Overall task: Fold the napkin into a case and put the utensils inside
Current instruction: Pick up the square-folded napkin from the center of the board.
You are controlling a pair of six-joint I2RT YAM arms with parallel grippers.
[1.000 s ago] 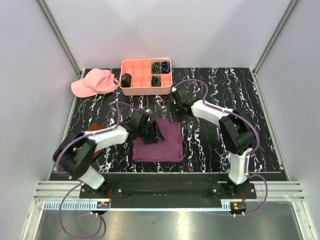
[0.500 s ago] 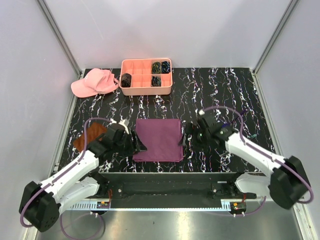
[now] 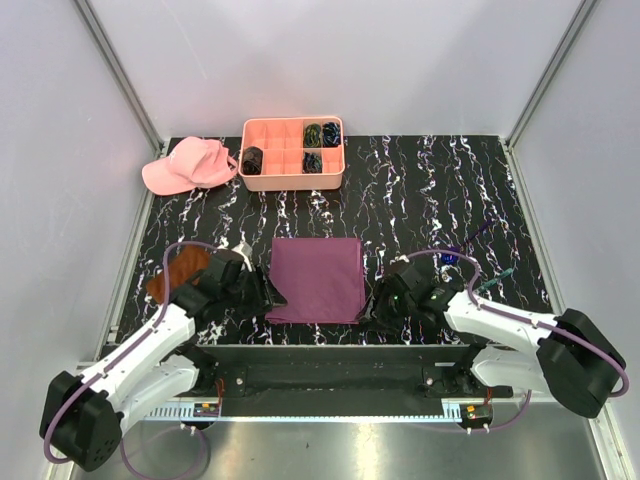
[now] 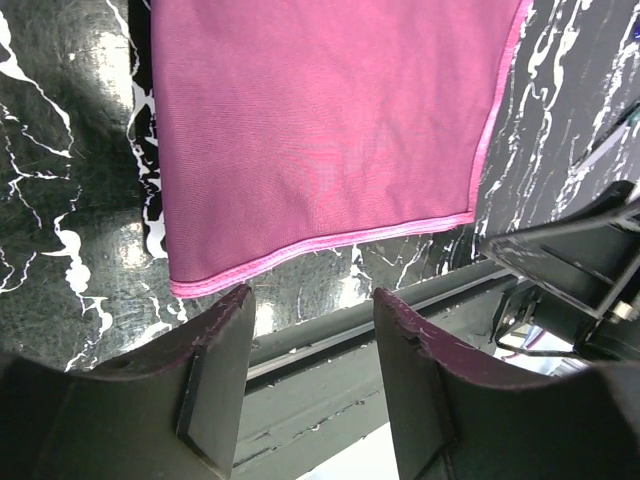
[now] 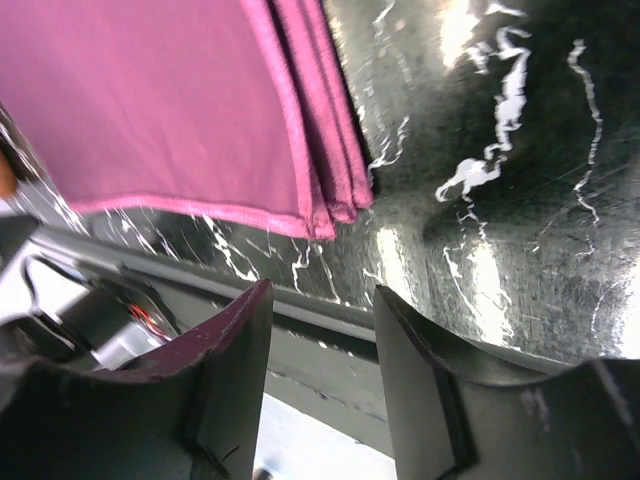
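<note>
Mid-fold: my left pincer (image 3: 275, 297) and right pincer (image 3: 378, 305) gape empty beside the near corners of the thin magenta square cloth napkin (image 3: 318, 278), seemingly layered already; next, pinch both corners evenly.

Just ahead of the left claw (image 4: 312, 305), the napkin (image 4: 320, 130) is thin, finely woven cloth. It is magenta with a faint sheen and has a brighter stitched hem. Ahead of the right claw (image 5: 320, 298), its stacked hems look soft and smooth. The table (image 4: 60, 200) under both claws is glossy black with white marble veins and patches of glare. The claw fingers (image 4: 215, 380) look like matt dark plastic, slightly rough. Beneath the fingertips runs a smooth dark rail (image 4: 330, 350), seemingly metal.
</note>
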